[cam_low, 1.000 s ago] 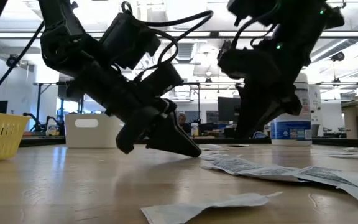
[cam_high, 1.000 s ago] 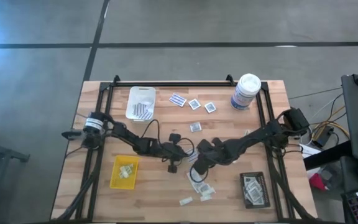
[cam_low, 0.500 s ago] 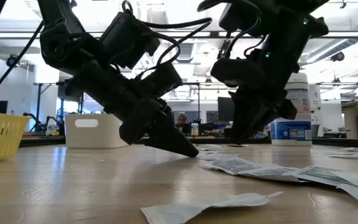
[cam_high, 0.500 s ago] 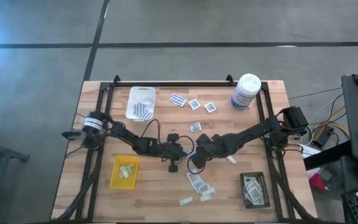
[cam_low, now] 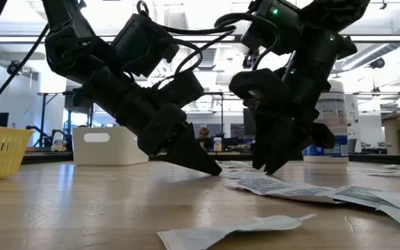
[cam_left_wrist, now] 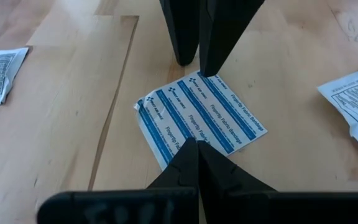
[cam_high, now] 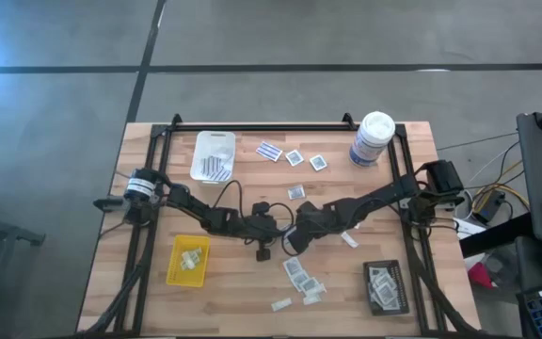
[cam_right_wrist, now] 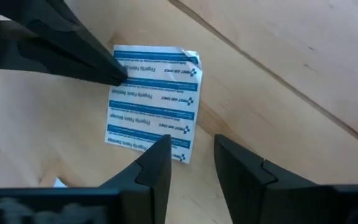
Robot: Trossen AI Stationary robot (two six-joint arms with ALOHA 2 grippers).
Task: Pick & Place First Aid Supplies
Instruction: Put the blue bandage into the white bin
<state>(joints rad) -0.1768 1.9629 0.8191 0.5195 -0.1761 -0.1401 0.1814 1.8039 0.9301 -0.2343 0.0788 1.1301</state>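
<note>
Item on my worktop, centre: one blue-and-white striped packet lying flat on the wood, both tools meeting over it. My left tool is closed to a single point, its tip pressed on one edge of the striped packet; I cannot tell whether it pinches the packet or only pins it. My right tool stands with its fingers parted, a clear gap between them, one tip on the opposite edge of the same packet and the other just beside it on bare wood; it holds nothing. In the overhead view the two tools meet tip to tip at mid-worktop. Other stock: loose white packets scattered nearer the front edge; three more packets near the back edge, beside the white canister. Containers: white tray at back left with striped strips, yellow tray at front left, black tray at front right with packets.
</note>
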